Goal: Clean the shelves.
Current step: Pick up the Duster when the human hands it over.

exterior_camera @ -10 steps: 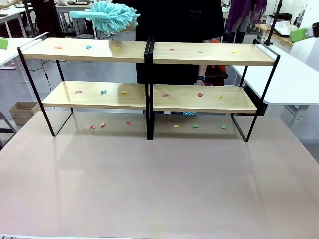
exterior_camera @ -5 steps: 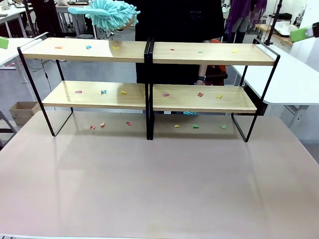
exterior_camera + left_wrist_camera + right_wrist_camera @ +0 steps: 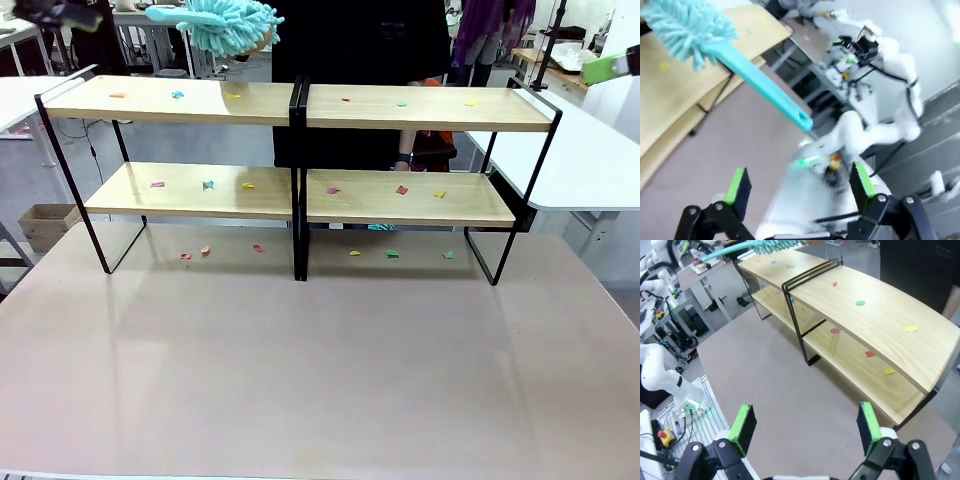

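Observation:
Two matching shelves stand side by side at the table's far side, the left rack (image 3: 170, 100) and the right rack (image 3: 430, 108), also seen from the right wrist (image 3: 880, 315). Several coloured paper scraps lie on their boards and on the tabletop beneath. A person behind holds a turquoise fluffy duster (image 3: 225, 22) above the left rack, handle pointing left. In the left wrist view my left gripper (image 3: 800, 186) is open, and the duster's handle (image 3: 765, 87) ends just beyond its fingers. My right gripper (image 3: 806, 429) is open and empty, off the table's right end; a green pad (image 3: 603, 68) shows there.
The beige tabletop (image 3: 320, 370) in front of the racks is bare. A white table (image 3: 590, 165) adjoins on the right, and a cardboard box (image 3: 45, 225) sits on the floor at the left. The person in black (image 3: 360, 40) stands right behind the racks.
The duster has risen a little above the left rack. My left gripper has left the picture's left edge and now blurs in the top left corner, near the handle.

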You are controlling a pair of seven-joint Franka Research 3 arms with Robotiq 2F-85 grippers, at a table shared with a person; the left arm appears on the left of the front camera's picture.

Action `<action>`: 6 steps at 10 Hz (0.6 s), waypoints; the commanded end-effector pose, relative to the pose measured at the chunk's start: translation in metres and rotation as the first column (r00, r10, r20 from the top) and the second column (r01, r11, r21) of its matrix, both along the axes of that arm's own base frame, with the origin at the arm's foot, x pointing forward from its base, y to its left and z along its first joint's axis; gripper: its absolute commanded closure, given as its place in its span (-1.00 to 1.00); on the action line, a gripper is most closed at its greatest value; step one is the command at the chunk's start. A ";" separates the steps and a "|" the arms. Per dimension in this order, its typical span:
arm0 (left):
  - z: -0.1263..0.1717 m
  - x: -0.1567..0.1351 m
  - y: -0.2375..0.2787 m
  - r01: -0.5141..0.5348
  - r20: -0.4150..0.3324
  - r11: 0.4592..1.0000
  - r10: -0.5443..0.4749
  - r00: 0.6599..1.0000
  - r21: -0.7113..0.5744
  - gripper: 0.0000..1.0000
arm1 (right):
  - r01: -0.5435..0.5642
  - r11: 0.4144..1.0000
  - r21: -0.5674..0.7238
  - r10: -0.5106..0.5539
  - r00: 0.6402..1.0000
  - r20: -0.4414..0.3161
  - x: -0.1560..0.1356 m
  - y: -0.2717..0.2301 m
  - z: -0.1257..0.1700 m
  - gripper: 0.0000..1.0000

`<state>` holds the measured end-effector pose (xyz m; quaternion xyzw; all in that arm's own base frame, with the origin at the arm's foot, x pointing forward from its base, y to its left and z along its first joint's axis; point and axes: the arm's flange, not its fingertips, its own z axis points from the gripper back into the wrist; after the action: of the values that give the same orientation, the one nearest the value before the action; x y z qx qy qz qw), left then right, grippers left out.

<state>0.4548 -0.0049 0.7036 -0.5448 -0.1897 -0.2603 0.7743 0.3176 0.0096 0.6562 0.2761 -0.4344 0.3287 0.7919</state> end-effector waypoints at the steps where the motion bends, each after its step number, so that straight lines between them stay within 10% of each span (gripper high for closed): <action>1: 0.011 0.040 0.006 -0.047 -0.427 0.998 0.027 0.904 -0.037 -1.00 | -0.002 1.000 0.003 0.002 1.000 0.003 0.000 0.001 0.001 -1.00; 2: 0.000 0.000 0.000 0.000 0.000 1.000 0.000 1.000 0.000 -1.00 | -0.002 1.000 0.003 0.002 1.000 0.003 0.000 0.001 0.001 -1.00; 6: -0.016 0.039 -0.017 -0.052 -0.245 0.999 0.051 0.968 0.002 -1.00 | -0.002 1.000 0.003 0.002 1.000 0.003 0.000 0.001 0.001 -1.00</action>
<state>0.4927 -0.0128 0.6910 -0.5652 -0.1212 -0.1955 0.7923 0.3178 0.0095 0.6558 0.2759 -0.4338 0.3285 0.7923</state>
